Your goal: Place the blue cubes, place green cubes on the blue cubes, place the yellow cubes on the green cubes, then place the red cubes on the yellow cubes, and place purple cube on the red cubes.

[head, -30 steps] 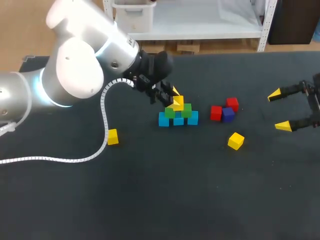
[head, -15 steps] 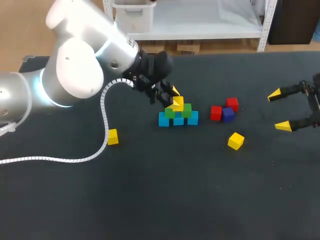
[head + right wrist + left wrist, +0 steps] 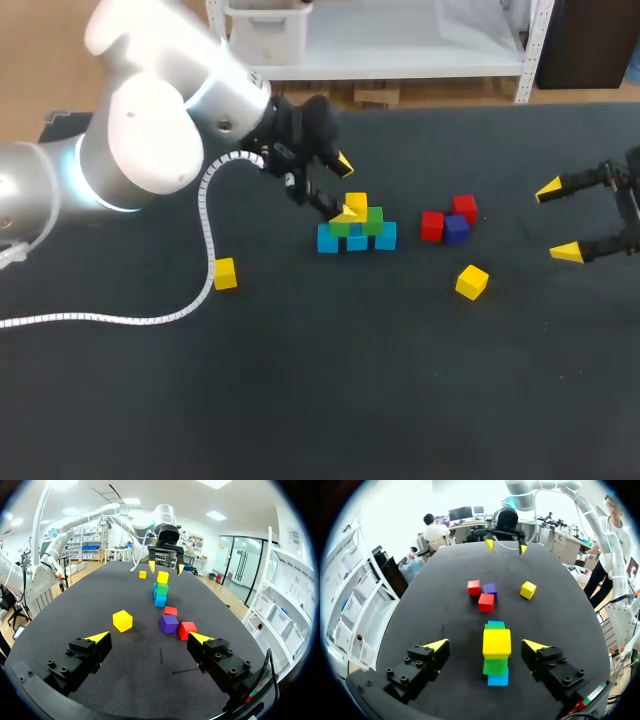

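Observation:
Three blue cubes [image 3: 357, 241] lie in a row with two green cubes [image 3: 373, 222] on them and one yellow cube [image 3: 355, 205] on top. My left gripper [image 3: 345, 187] stands open around that yellow cube [image 3: 496, 643], its fingers apart from the cube on both sides. Two red cubes [image 3: 431, 226] and a purple cube [image 3: 456, 229] lie together to the right of the stack. Loose yellow cubes lie at front right [image 3: 472, 282] and at left [image 3: 225, 273]. My right gripper [image 3: 558, 221] hangs open and empty at the far right, facing the yellow cube [image 3: 122, 620] and the purple cube [image 3: 169, 624].
The left arm's white coiled cable [image 3: 208, 255] droops onto the table by the left yellow cube. The dark tabletop [image 3: 330, 390] stretches wide at the front.
My left gripper has opened and let go of the yellow cube, which stays on the green cubes. The wrist shifted slightly up and left. The right arm has not moved.

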`<action>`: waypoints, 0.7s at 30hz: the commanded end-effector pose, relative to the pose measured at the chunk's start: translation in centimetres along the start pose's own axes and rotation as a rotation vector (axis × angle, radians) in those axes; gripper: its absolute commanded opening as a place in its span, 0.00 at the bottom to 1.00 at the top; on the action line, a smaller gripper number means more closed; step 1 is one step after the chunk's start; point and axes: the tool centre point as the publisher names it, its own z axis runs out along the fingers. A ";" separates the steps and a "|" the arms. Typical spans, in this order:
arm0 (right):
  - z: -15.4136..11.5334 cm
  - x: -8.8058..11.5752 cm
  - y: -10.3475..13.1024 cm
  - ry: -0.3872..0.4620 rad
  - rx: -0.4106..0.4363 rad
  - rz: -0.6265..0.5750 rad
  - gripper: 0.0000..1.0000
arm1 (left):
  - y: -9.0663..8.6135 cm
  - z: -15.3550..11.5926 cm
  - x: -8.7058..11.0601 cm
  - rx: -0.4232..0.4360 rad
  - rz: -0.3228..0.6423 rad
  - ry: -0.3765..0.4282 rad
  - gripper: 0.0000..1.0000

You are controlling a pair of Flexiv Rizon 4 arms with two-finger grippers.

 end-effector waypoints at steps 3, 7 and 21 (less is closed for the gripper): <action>0.0 0.0 0.0 0.000 0.001 0.000 1.00 | -2.2 -3.4 1.4 -0.076 -0.033 0.028 1.00; 0.0 0.0 0.0 0.000 0.001 0.000 1.00 | -3.6 -5.2 3.0 -0.124 -0.069 0.047 1.00; 0.0 0.0 0.0 0.000 0.001 0.000 1.00 | -7.2 -9.0 9.1 -0.120 -0.112 0.074 1.00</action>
